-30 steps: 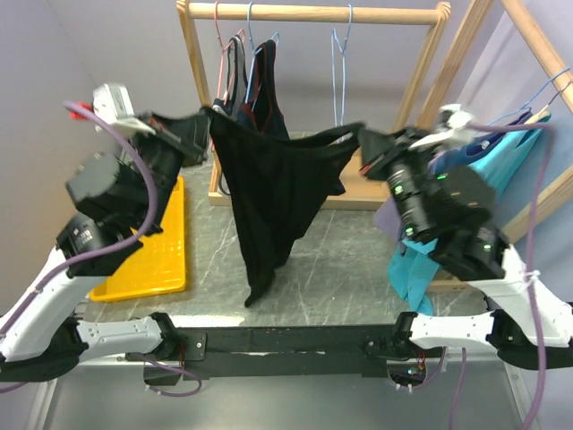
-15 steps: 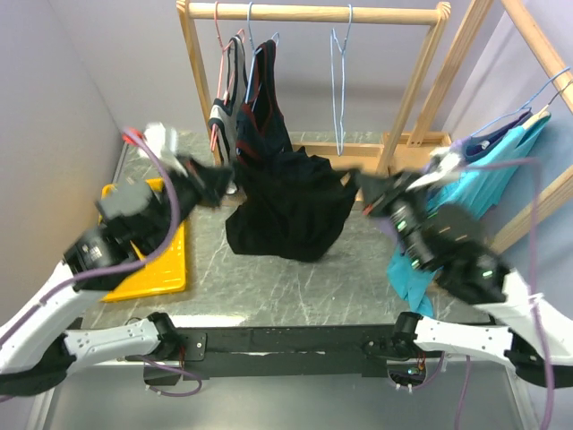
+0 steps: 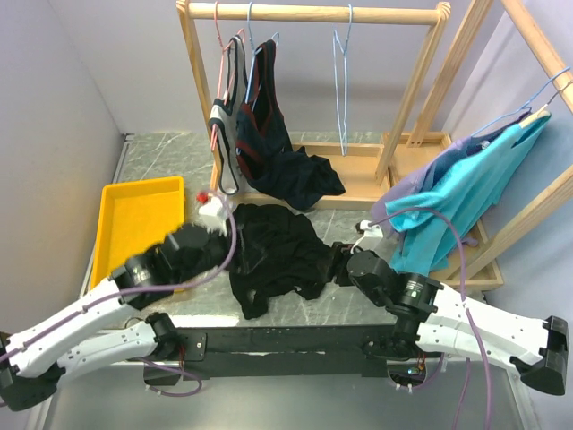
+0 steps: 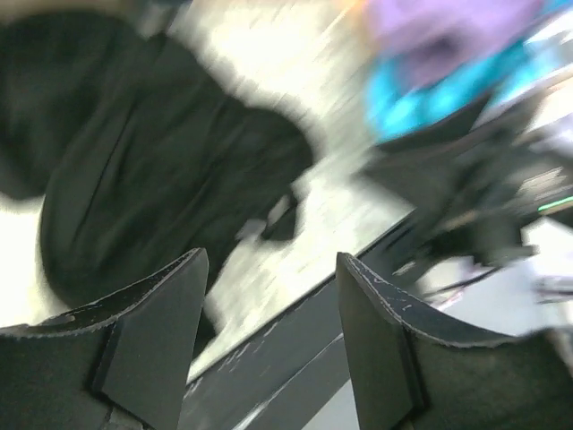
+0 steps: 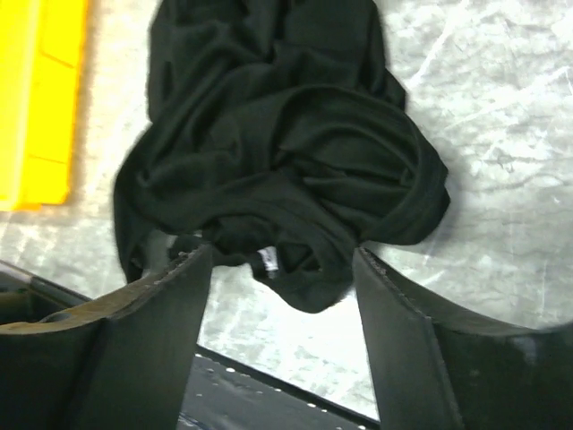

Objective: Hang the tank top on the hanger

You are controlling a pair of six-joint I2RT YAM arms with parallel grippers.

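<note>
The black tank top (image 3: 273,255) lies crumpled in a heap on the marble table, between my two grippers. My left gripper (image 3: 219,246) is above its left edge and open, and the blurred left wrist view shows nothing between the fingers (image 4: 157,305); the tank top (image 4: 134,161) lies beyond them. At the heap's right edge my right gripper (image 3: 333,266) is open too, with nothing between its fingers (image 5: 170,305) and the tank top lying beyond their tips. The light-blue wire hanger (image 3: 340,81) hangs bare on the wooden rail.
A yellow tray (image 3: 143,224) sits at the left. The wooden rack (image 3: 313,13) at the back carries a pink hanger and two dark tops (image 3: 251,107), one trailing onto the rack base (image 3: 300,179). Teal and purple garments (image 3: 457,206) hang at the right.
Both grippers have opened and dropped towards the table. The tank top, held stretched in the air a second ago, has fallen into a heap on the table.
</note>
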